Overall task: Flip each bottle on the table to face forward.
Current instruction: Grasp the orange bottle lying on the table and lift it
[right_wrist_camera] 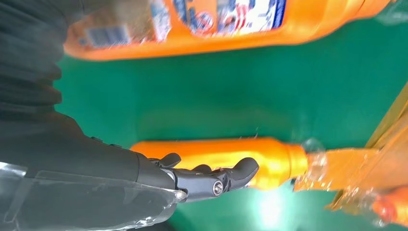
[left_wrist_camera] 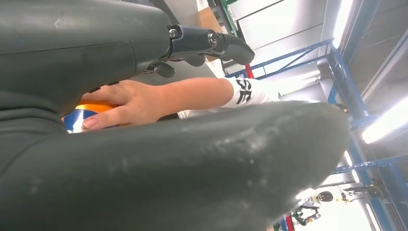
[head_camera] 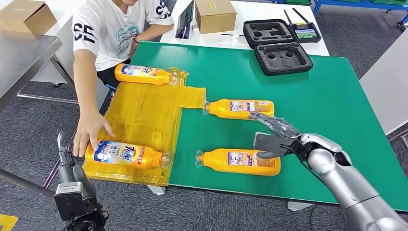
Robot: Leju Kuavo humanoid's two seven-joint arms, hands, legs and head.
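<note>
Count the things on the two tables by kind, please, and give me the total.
Orange bottles: 4
Yellow plastic sheet: 1
Black foam case: 1
Cardboard boxes: 2
Handheld screen unit: 1
Total: 9

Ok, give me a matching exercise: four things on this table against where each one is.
Things:
1. Near left bottle
2. Far left bottle
3. Right hand
4. Foam case

Places:
A. Far part of the green mat, lying open
B. Between the two bottles on the green mat
C. Near end of the yellow sheet, a person's hand on its base
D. Far end of the yellow sheet, beside the person

Pairs: 1-C, 2-D, 3-B, 4-A
</note>
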